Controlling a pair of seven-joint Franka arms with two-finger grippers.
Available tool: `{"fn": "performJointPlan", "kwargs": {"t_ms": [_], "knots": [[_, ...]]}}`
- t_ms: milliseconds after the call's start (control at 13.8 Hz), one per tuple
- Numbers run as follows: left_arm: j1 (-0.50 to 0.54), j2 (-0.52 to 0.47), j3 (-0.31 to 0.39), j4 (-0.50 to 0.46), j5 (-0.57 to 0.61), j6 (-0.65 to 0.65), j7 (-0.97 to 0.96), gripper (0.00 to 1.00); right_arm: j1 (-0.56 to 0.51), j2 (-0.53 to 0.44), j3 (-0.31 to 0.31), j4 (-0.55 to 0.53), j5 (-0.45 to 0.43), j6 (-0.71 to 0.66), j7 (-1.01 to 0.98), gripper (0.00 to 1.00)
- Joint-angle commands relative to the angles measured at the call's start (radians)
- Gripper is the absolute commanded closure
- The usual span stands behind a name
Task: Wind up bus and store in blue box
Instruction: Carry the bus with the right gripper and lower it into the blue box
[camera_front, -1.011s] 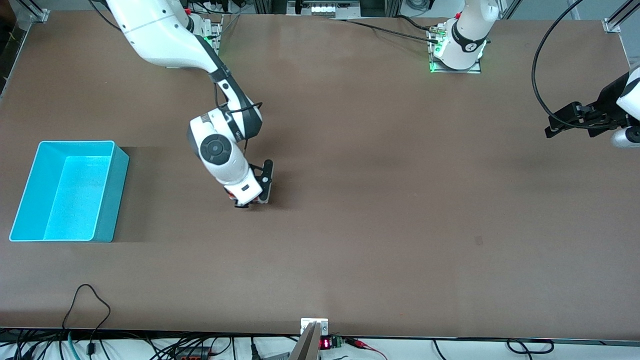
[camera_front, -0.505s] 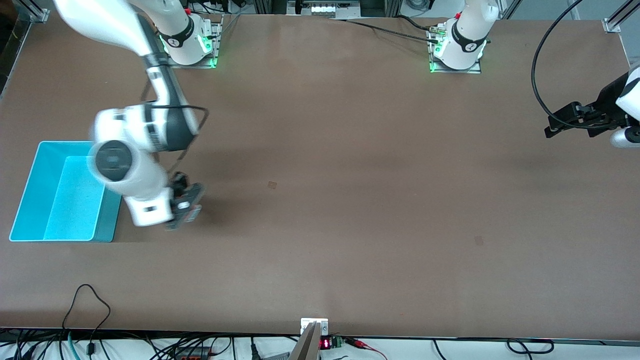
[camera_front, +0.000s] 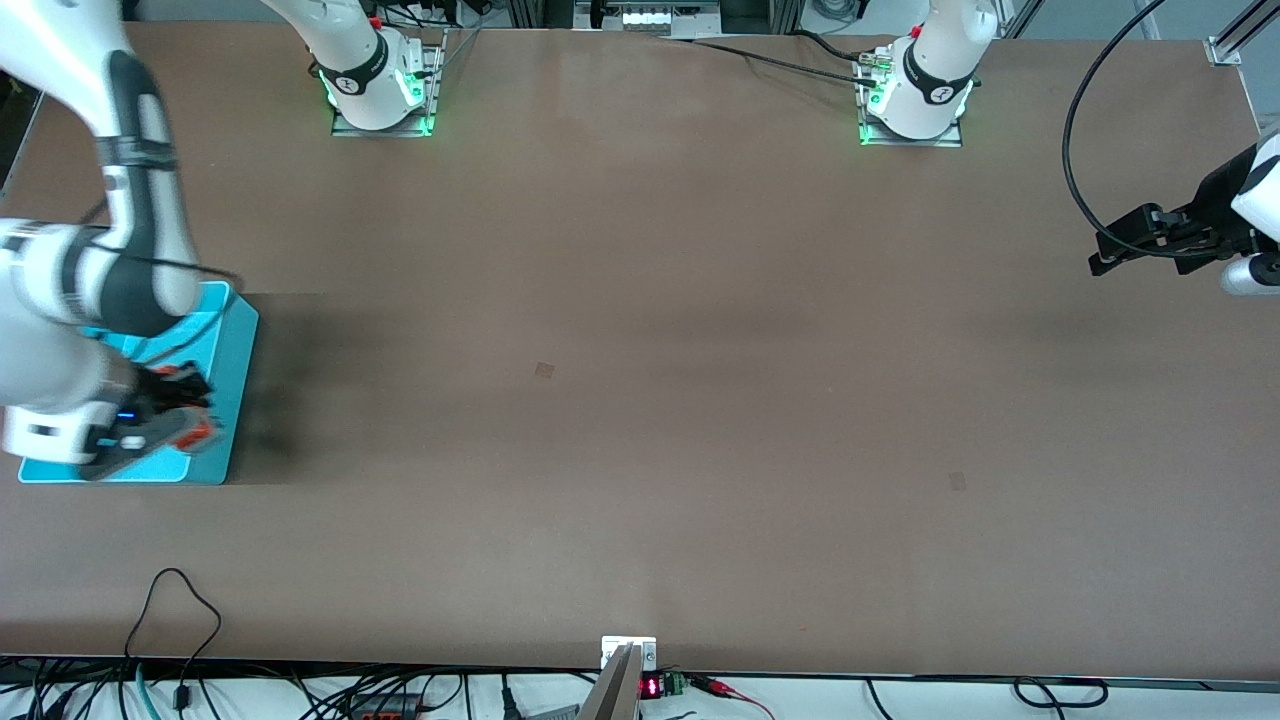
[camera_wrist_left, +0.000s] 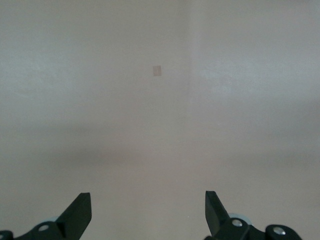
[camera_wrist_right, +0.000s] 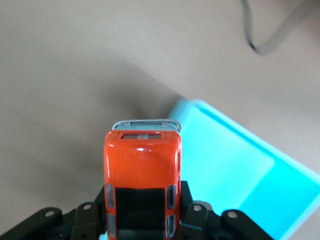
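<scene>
Bus (camera_wrist_right: 142, 165), pinched by the right gripper (camera_front: 165, 425) over the blue box (camera_front: 232, 330)'s 3 o'clock wall, risks spilling outside; left gripper (camera_wrist_left: 148, 212) waits, spread.

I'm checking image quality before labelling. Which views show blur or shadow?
Front view: the right arm is motion-smeared over the blue box, its right gripper soft around the bus; a dark shadow lies beside the box. Right wrist view: the bus is sharp, the box soft. Left wrist view: the left gripper is open over washed-out table.
</scene>
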Motion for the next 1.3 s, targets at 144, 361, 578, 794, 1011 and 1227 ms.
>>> {"fn": "performJointPlan", "kwargs": {"t_ms": [144, 361, 578, 794, 1011, 1227], "knots": [[-0.001, -0.016, -0.011, -0.009, -0.006, 0.011, 0.018, 0.00, -0.144, 0.040, 0.017, -0.002, 0.023, 0.016, 0.098, 1.00], [-0.001, -0.016, -0.012, -0.010, -0.006, 0.009, 0.020, 0.00, -0.169, 0.092, 0.017, -0.004, 0.054, 0.045, 0.141, 1.00], [-0.001, -0.014, -0.012, -0.010, -0.006, 0.009, 0.020, 0.00, -0.175, 0.152, 0.017, -0.007, 0.059, 0.103, 0.183, 1.00], [-0.001, -0.016, -0.014, -0.010, -0.006, 0.006, 0.021, 0.00, -0.158, 0.169, 0.022, -0.011, 0.059, 0.091, 0.298, 1.00], [-0.001, -0.016, -0.014, -0.010, -0.006, 0.006, 0.020, 0.00, -0.158, 0.215, 0.022, -0.013, 0.059, 0.100, 0.319, 1.00], [-0.001, -0.016, -0.014, -0.010, -0.005, 0.008, 0.020, 0.00, -0.158, 0.235, 0.022, -0.013, 0.059, 0.104, 0.318, 0.99]]}}
